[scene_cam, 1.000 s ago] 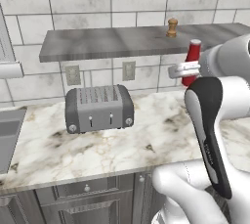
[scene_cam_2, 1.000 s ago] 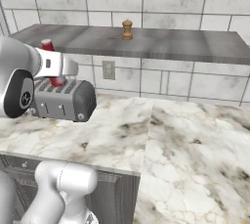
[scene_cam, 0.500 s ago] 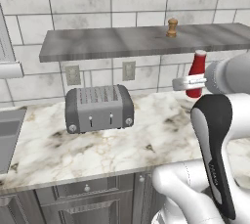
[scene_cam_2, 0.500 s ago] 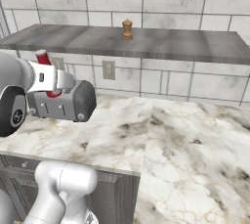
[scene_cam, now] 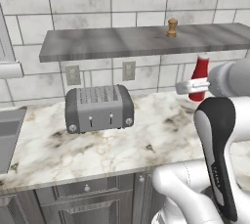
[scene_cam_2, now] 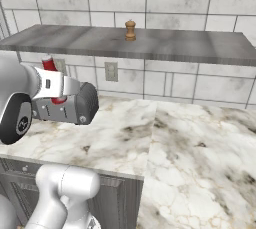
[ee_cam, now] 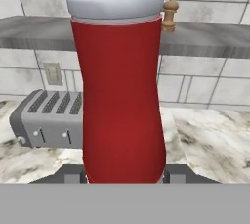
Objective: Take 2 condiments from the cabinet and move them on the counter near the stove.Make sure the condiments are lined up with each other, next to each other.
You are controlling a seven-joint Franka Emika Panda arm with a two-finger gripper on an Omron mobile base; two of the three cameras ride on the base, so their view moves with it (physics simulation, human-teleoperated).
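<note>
My gripper point(scene_cam: 194, 86) is shut on the red squeeze bottle point(scene_cam: 199, 73), held upright in the air over the counter point(scene_cam: 146, 145), below the front edge of the cabinet shelf point(scene_cam: 122, 42). In the hand view the red bottle point(ee_cam: 122, 100) stands close up with a pale top, and a finger point(ee_cam: 72, 174) shows on each side of its base. In the right base view the red bottle point(scene_cam_2: 48, 64) sticks up above the gripper point(scene_cam_2: 56, 87). The brown wooden shaker point(scene_cam: 172, 27) point(scene_cam_2: 130, 30) point(ee_cam: 169, 15) stands on the shelf point(scene_cam_2: 175, 45). The stove is out of view.
A grey toaster point(scene_cam: 99, 108) point(scene_cam_2: 75, 105) point(ee_cam: 46, 118) sits on the counter point(scene_cam_2: 175, 138) under the shelf, left of the bottle. A sink basin point(scene_cam: 7, 135) lies at the far left. Two wall outlets point(scene_cam: 129, 70) are behind the toaster.
The gripper has carried the red bottle down and away from the shelf edge, slightly rightward in the left base view. The shaker has stayed in place.
</note>
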